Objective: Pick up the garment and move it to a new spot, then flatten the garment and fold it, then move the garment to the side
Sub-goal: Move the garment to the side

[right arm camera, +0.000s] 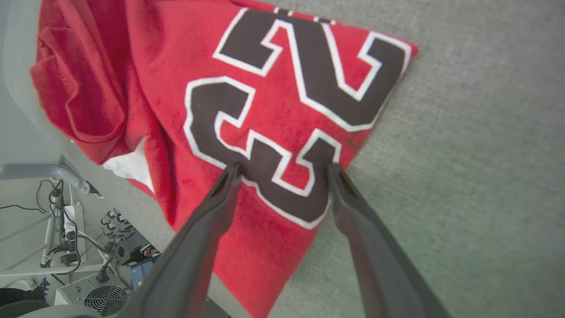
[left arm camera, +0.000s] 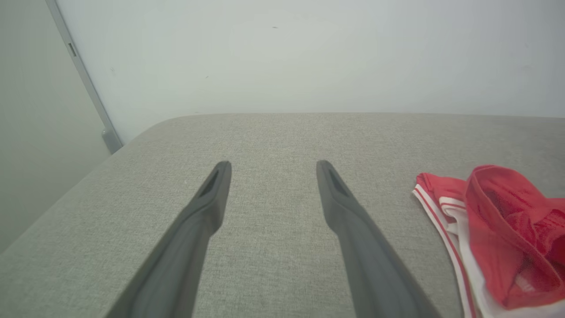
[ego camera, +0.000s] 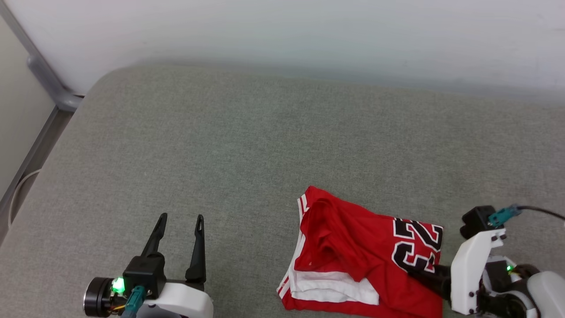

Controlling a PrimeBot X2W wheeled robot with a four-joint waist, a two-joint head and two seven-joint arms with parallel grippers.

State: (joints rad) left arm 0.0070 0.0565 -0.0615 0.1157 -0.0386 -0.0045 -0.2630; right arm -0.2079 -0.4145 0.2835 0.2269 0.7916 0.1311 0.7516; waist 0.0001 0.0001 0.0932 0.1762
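Two tools sit at the near edge. The left tool [ego camera: 181, 216] hovers over bare cloth of the one grey-green fabric-covered worktop [ego camera: 220, 154], its two long dark fingers spread wide and holding nothing. The right tool [right arm camera: 282, 167] also stands wide and grips nothing; its two fingertips lie over the lower digit of the black-and-white "23" [ego camera: 417, 245], though whether they touch it is unclear. The one red jersey-style garment [ego camera: 353, 247] lies folded and rumpled at the near right of the worktop, one white sleeve [ego camera: 331, 282] showing along its near side. Beyond stands one pale wall [ego camera: 309, 35].
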